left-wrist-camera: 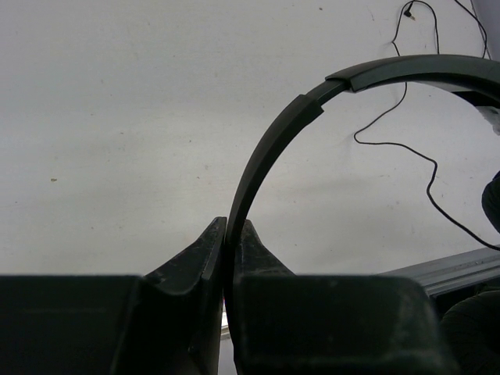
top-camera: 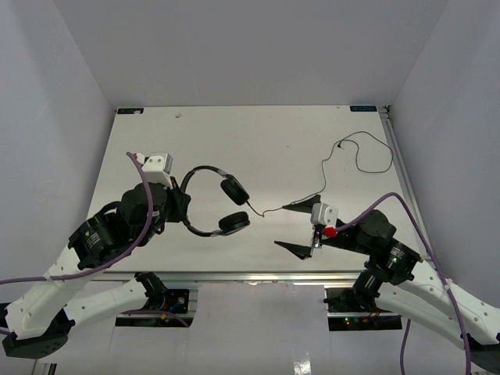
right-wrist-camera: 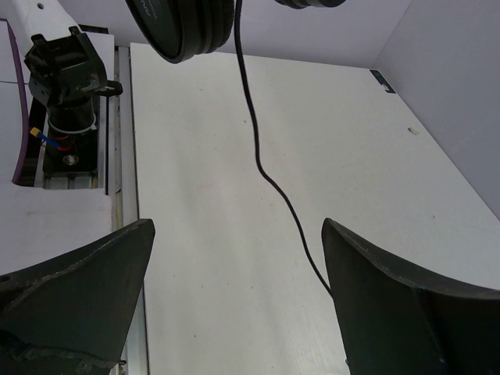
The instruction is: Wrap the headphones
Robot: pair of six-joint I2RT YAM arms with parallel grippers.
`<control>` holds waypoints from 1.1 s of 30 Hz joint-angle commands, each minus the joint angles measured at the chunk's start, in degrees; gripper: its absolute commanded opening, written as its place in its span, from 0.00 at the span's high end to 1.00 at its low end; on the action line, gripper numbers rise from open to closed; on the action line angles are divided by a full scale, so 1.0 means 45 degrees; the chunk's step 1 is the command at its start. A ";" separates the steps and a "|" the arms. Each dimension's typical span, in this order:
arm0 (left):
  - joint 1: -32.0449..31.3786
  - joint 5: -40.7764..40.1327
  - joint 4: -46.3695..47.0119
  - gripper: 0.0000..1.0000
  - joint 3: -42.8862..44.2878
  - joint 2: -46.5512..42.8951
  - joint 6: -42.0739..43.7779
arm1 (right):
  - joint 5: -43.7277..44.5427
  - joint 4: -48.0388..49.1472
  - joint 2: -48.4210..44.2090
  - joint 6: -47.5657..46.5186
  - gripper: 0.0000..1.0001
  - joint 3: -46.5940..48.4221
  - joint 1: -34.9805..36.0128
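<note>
Here, the headphones [top-camera: 233,191] were held left of the table's [top-camera: 234,133] centre, their headband pinched tight between the fingers of the left gripper [left-wrist-camera: 226,244]. The right gripper [top-camera: 299,228] was spread wide, and the cord [top-camera: 355,152] was seen passing close by one finger.

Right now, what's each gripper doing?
Left gripper: closed on the thin curved headband of the small black on-ear headphones.
Right gripper: open, holding nothing; the thin black cord runs loose between its fingers.
</note>
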 commanded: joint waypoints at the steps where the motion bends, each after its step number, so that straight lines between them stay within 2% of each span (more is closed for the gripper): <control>1: -0.0026 0.0468 0.0637 1.00 0.0096 -0.0168 -0.0064 | 0.0257 0.0087 0.0321 -0.0462 0.05 0.0700 0.0044; 5: -0.0028 0.1639 0.1224 1.00 0.0010 -0.0564 0.0244 | 0.0179 0.0249 0.1853 -0.1033 0.05 0.1051 0.0051; 13: -0.0020 0.3125 0.1840 1.00 -0.0292 -0.1074 0.0604 | -0.0299 0.1137 0.3605 -0.1820 0.05 0.1041 0.0032; 17: -0.0034 0.4047 0.2300 1.00 -0.0459 -0.1343 0.0682 | -0.0586 0.1794 0.3798 -0.1649 0.10 0.0476 0.0032; 20: -0.0030 0.4835 0.2743 1.00 -0.0515 -0.1556 0.0697 | -0.0866 0.2793 0.3729 -0.1189 0.24 -0.0085 0.0047; 28: -0.0015 0.8587 0.4712 1.00 -0.1360 -0.2233 0.0521 | -0.0448 0.4716 0.4686 -0.0202 0.77 -0.0604 0.0051; 30: -0.0015 0.9056 0.4929 1.00 -0.1632 -0.2352 0.0375 | -0.0342 0.5270 0.5092 -0.0018 0.84 -0.0637 0.0034; 33: -0.0021 0.9501 0.5342 1.00 -0.1984 -0.2281 0.0213 | -0.0531 0.5837 0.5755 0.0240 0.80 -0.0467 0.0032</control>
